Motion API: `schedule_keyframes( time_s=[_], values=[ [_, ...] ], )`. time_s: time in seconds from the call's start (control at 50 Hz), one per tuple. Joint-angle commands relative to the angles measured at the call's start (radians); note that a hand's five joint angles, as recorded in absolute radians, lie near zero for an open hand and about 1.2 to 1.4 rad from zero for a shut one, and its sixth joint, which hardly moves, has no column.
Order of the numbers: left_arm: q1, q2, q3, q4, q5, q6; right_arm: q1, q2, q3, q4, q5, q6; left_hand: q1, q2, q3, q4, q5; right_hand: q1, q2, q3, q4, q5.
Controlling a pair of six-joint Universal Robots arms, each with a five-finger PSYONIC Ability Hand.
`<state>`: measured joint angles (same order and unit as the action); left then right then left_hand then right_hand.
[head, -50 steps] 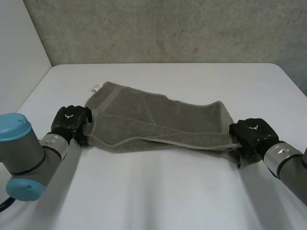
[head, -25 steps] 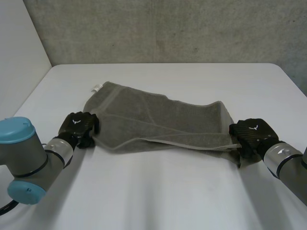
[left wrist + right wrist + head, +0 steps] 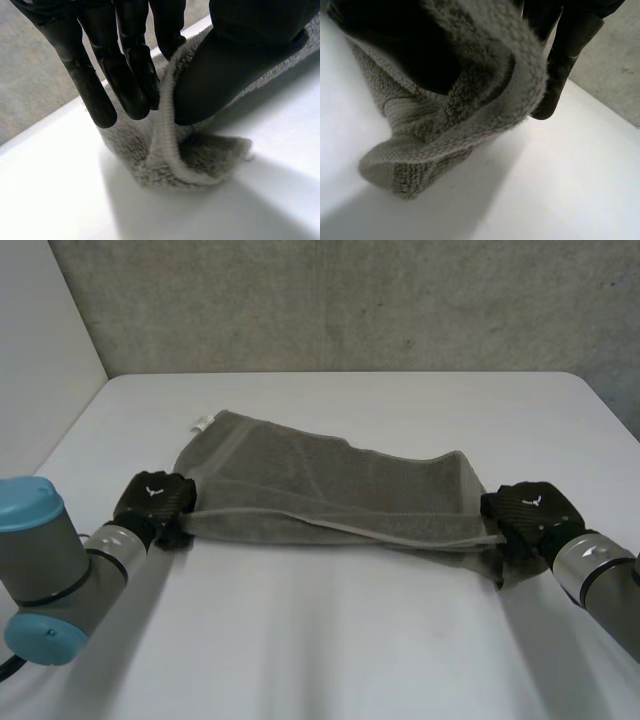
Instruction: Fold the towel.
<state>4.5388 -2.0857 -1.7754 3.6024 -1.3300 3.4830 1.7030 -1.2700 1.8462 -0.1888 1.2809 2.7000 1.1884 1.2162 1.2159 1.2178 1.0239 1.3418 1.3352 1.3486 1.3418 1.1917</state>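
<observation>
Towel on desk; left hand pinching towel's left corner; right hand pinching its right corner; front edge taut between them.

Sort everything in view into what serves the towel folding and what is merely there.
For the job: towel; left hand, pinching its near left corner; right hand, pinching its near right corner.
Merely there: white table; grey wall.
</observation>
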Motion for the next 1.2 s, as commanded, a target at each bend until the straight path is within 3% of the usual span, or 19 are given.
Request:
schedule_keyframes(
  time_s=[0.02, 0.14, 0.26, 0.36, 0.48, 0.52, 0.64, 0.7, 0.78, 0.88, 0.94, 1.02, 1.2],
  values=[
    [0.022, 0.198, -0.036, -0.022, 0.003, -0.002, -0.014, -0.144, -0.071, 0.038, 0.006, 0.001, 0.208, 0.180, 0.180, 0.178, 0.198, 0.054, 0.061, 0.048, 0.054, 0.030],
    [0.002, 0.468, -0.045, -0.059, 0.005, -0.012, -0.029, -0.343, -0.264, 0.259, -0.020, -0.003, 0.208, 0.180, 0.180, 0.178, 0.198, 0.054, 0.061, 0.048, 0.054, 0.030],
    [-0.006, 0.673, 0.010, -0.178, 0.012, -0.010, -0.036, -0.362, -0.458, 0.463, -0.060, -0.023, 0.208, 0.180, 0.180, 0.178, 0.198, 0.054, 0.061, 0.048, 0.054, 0.030],
    [-0.012, 0.679, 0.043, -0.292, 0.015, -0.001, -0.088, -0.310, -0.626, 0.731, -0.120, -0.168, 0.208, 0.180, 0.180, 0.178, 0.198, 0.054, 0.061, 0.048, 0.054, 0.030],
    [-0.023, 0.621, 0.054, -0.347, 0.015, 0.002, -0.082, -0.190, -0.676, 0.853, -0.109, -0.322, 0.208, 0.180, 0.180, 0.178, 0.198, 0.054, 0.061, 0.048, 0.054, 0.030],
    [-0.023, 0.509, 0.071, -0.352, 0.015, 0.017, -0.077, -0.120, -0.677, 0.888, -0.097, -0.388, 0.208, 0.180, 0.180, 0.178, 0.198, 0.054, 0.061, 0.048, 0.054, 0.030],
    [-0.032, 0.335, 0.140, -0.349, 0.015, 0.077, -0.072, 0.003, -0.716, 0.887, -0.064, -0.404, 0.208, 0.180, 0.180, 0.178, 0.198, 0.054, 0.061, 0.048, 0.054, 0.030],
    [-0.040, 0.205, 0.260, -0.349, 0.008, 0.110, -0.036, 0.100, -0.840, 0.862, -0.014, -0.391, 0.208, 0.180, 0.180, 0.178, 0.198, 0.054, 0.061, 0.048, 0.054, 0.030],
    [-0.090, 0.069, 0.562, -0.323, 0.000, 0.100, 0.068, 0.245, -1.185, 0.711, 0.092, -0.288, 0.208, 0.180, 0.180, 0.178, 0.198, 0.054, 0.061, 0.048, 0.054, 0.030],
    [-0.109, 0.029, 0.860, -0.198, -0.049, 0.050, 0.084, 0.268, -1.418, 0.473, 0.159, -0.107, 0.208, 0.180, 0.180, 0.178, 0.198, 0.054, 0.061, 0.048, 0.054, 0.030],
    [-0.109, 0.030, 0.974, -0.121, -0.116, -0.020, 0.084, 0.238, -1.427, 0.361, 0.163, -0.030, 0.208, 0.180, 0.180, 0.178, 0.198, 0.054, 0.061, 0.048, 0.054, 0.030],
    [-0.109, 0.041, 1.024, -0.103, -0.149, -0.085, 0.084, 0.196, -1.392, 0.376, 0.161, -0.022, 0.208, 0.180, 0.180, 0.178, 0.198, 0.054, 0.061, 0.048, 0.054, 0.030],
    [-0.093, 0.119, 0.751, -0.222, -0.140, -0.119, 0.093, 0.178, -1.182, 0.653, 0.101, -0.149, 0.208, 0.180, 0.180, 0.178, 0.198, 0.054, 0.061, 0.048, 0.054, 0.030]
  ],
)
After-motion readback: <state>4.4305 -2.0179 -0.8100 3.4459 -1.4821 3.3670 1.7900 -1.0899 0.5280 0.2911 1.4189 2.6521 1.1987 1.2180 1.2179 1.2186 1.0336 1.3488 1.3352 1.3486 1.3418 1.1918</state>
